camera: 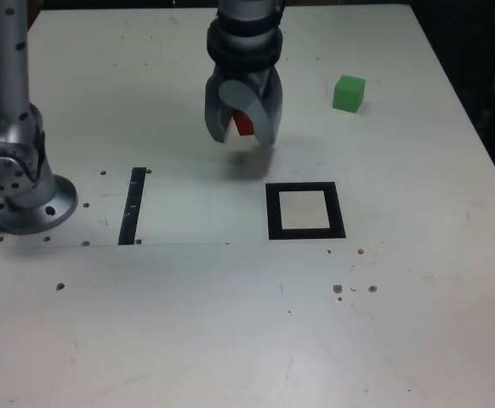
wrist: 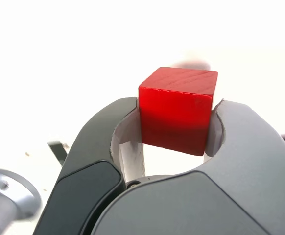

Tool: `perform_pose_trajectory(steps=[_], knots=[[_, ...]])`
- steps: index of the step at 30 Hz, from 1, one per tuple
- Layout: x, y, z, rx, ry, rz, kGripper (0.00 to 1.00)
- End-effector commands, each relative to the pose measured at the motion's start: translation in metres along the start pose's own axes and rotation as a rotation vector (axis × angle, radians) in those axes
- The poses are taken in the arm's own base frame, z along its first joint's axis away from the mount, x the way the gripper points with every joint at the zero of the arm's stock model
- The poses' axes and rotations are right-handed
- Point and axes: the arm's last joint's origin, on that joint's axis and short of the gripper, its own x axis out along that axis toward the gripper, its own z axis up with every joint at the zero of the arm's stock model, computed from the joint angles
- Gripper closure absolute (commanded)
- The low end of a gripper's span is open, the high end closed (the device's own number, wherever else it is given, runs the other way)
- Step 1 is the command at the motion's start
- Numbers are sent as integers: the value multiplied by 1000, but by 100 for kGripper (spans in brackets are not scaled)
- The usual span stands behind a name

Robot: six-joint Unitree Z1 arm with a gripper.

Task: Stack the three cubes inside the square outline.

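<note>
Red wood fills the gripper (wrist: 177, 128): the red cube (wrist: 178, 110) sits clamped between the two curved jaws, one dark and one grey, with its upper face and front face showing in the wrist view and its lower part sunk between the pads. In the exterior view the same gripper (camera: 241, 127) hangs clear of the white table (camera: 230, 340) with only a sliver of the red cube (camera: 244, 123) visible between the jaws, and a soft shadow lies on the table just under it.

I judge this to be the carry step for the first cube: it is lifted and on its way to be placed, not yet set down. The square outline (camera: 305, 211), a thick black frame with a pale centre, is empty and lies near the gripper, toward the exterior view's right and closer to the camera. The next move calls for shifting over that centre, squaring the cube with the frame, lowering until it rests on the table, and only then parting the jaws.

Farther out, the green cube (camera: 349, 93) stands alone on the table, well apart from the outline, toward the far right of the exterior view. No yellow cube shows in either view. A straight black strip (camera: 133, 206) and the arm's base (camera: 22, 183) sit at the exterior view's left.
</note>
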Motion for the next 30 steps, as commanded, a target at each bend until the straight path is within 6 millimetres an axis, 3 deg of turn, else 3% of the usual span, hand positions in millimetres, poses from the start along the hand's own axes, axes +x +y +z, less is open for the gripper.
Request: perform_pose_trajectory(steps=[1, 9, 22, 30], knots=[[-6, -14, 6, -19, -19, -3, 72], [-12, -58, 32, -60, -44, -45, 72], [-3, -64, 77, -87, 17, -45, 72], [1, -77, 82, -86, 33, -64, 72]])
